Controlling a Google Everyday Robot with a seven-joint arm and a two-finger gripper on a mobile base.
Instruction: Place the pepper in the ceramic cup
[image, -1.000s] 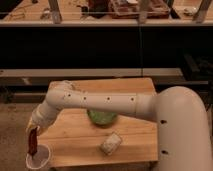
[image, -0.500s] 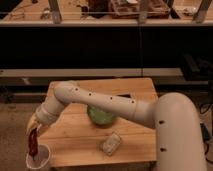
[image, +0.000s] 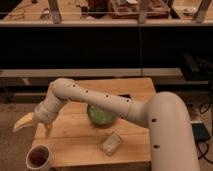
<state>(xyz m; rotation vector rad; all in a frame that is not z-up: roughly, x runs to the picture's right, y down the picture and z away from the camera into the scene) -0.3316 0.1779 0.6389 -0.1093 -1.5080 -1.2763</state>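
Sitting nearest, at the front left corner of the wooden table (image: 75, 142): the ceramic cup (image: 39, 156), small, round, white, upright, with the pepper (image: 38, 157) inside as a dark red-brown mass filling the opening, its slim shape not readable from this angle. Lying further right on the boards, well apart from the cup: a pale rectangular packet (image: 111, 143), flat and turned at a slant. Hanging above and just behind the cup, past the table's left edge: the gripper (image: 36, 126), with two pale fingers (image: 23, 123) splayed apart, one pointing left, one downward, nothing between them, clear of the cup rim. Reaching back from it across the table: the cream arm (image: 100, 102), passing over a green bowl (image: 102, 116) near mid-table and hiding the bowl's upper part. Standing beyond the table: a dark shelving unit (image: 105, 45) with cluttered items on top, too blurred to name.
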